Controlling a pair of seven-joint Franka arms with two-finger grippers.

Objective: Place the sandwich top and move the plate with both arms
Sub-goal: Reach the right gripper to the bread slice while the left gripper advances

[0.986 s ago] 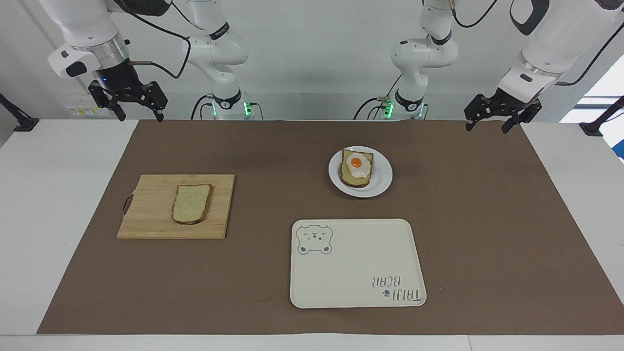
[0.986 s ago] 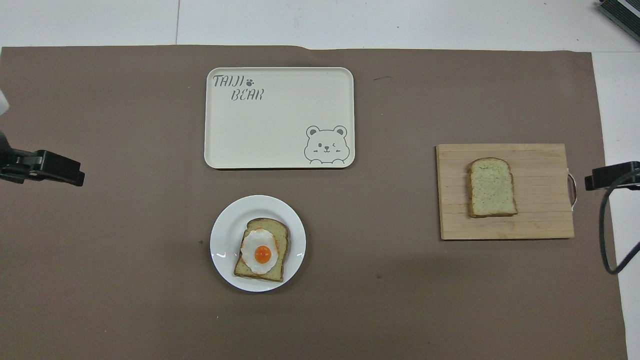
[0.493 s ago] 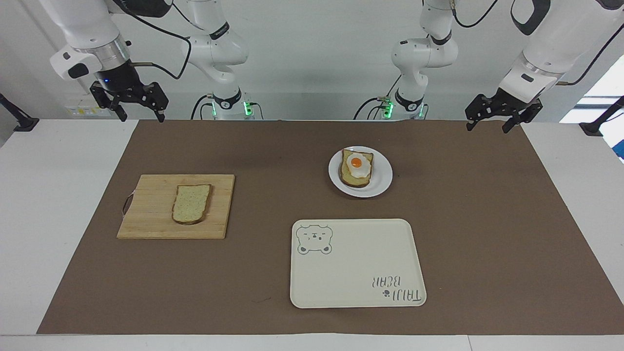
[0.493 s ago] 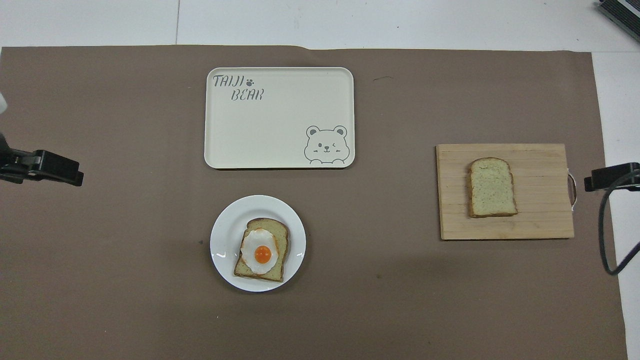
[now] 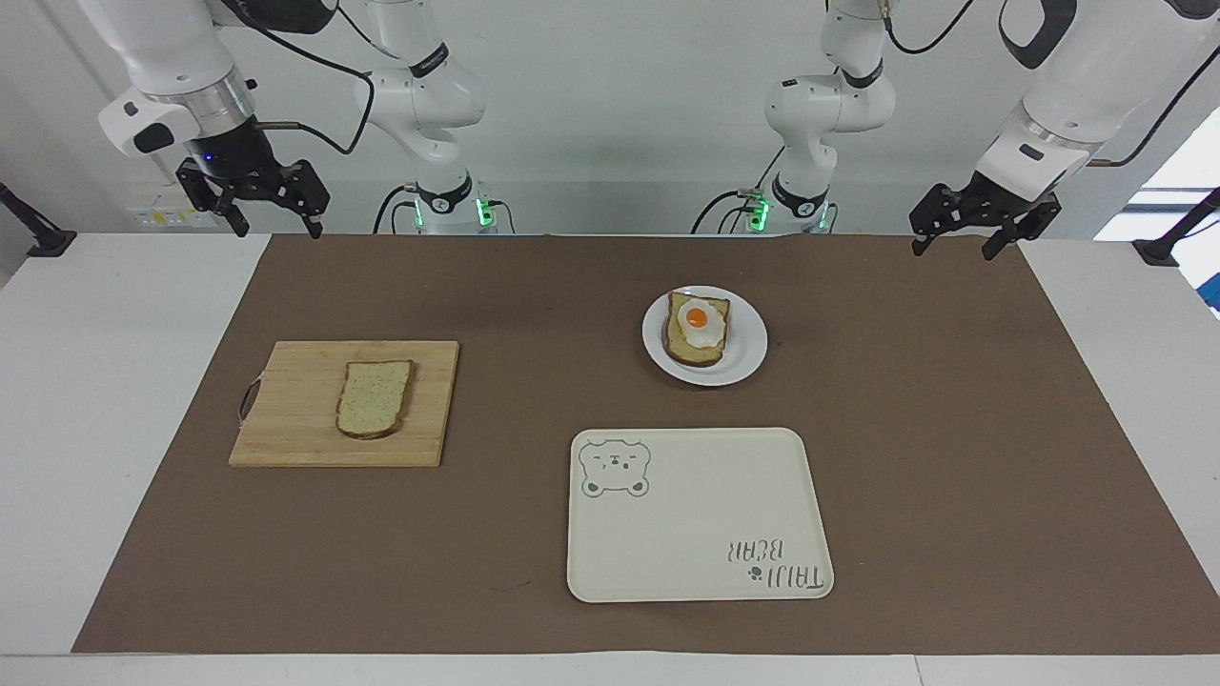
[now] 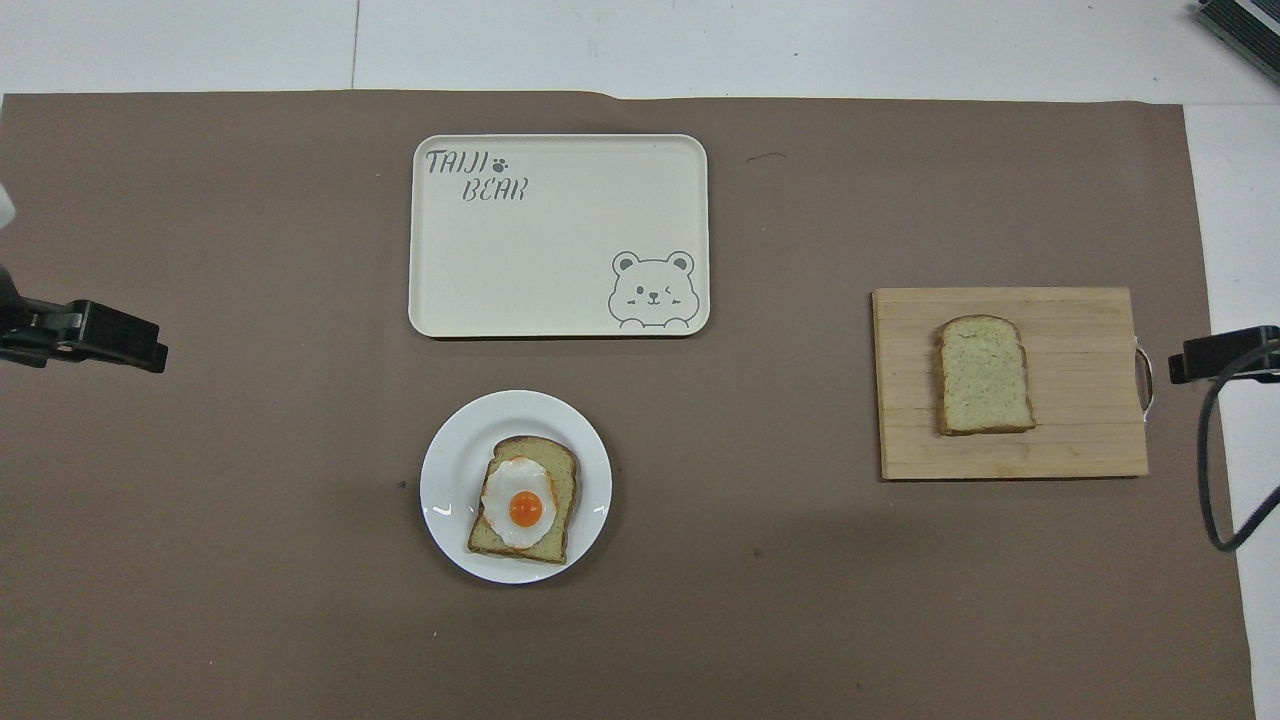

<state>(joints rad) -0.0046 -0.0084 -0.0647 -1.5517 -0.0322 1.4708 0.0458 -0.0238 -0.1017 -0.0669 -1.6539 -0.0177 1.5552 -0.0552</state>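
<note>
The sandwich top (image 5: 375, 397) (image 6: 984, 375), a plain bread slice, lies flat on a wooden cutting board (image 5: 286, 419) (image 6: 1080, 440) toward the right arm's end of the table. The small white plate (image 5: 749, 347) (image 6: 450, 470) sits near the middle and carries a bread slice topped with a fried egg (image 5: 702, 324) (image 6: 523, 507). My right gripper (image 5: 274, 230) (image 6: 1222, 353) hangs open in the air over the right arm's end of the table, holding nothing. Just as open and holding nothing, my left gripper (image 5: 953, 252) (image 6: 105, 338) hangs over the middle of the mat's edge at the left arm's end.
A cream rectangular tray (image 5: 701, 581) (image 6: 560, 150) with a bear print lies farther from the robots than the plate. A brown mat (image 5: 953, 429) covers most of the white table. A cable (image 6: 1210, 470) loops beside the right arm.
Both grippers have barely shifted in the air and stay open. The bread, plate, board and tray have not moved.
</note>
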